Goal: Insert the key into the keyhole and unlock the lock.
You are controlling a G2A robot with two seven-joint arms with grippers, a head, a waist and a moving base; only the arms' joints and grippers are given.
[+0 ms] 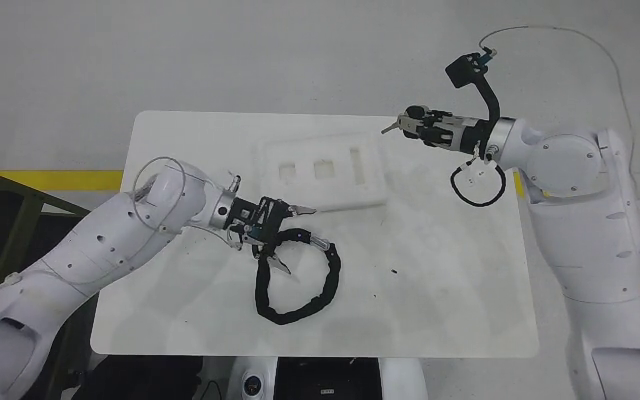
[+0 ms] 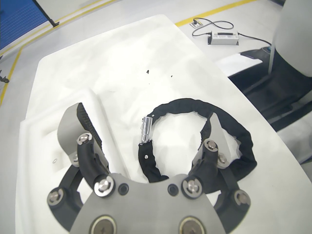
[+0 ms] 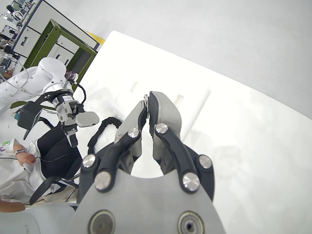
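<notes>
Near left, the left gripper [image 1: 293, 238] hovers spread over the floppy chain lock [image 1: 300, 292], likely best held by its stiff metal barrel [image 2: 147, 129]; the right gripper [image 1: 398, 124] clamps the key [image 3: 146, 98].

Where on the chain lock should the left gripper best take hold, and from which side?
Probably the black sleeve just behind the silver cylinder, from above: the lock lies flat, and this leaves the cylinder's end free for the key.

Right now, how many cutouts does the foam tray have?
3 cutouts in a row across the tray: a square at the end nearer the left gripper, a square mid-tray, a narrow slot nearer the right gripper. None looks hidden.
</notes>
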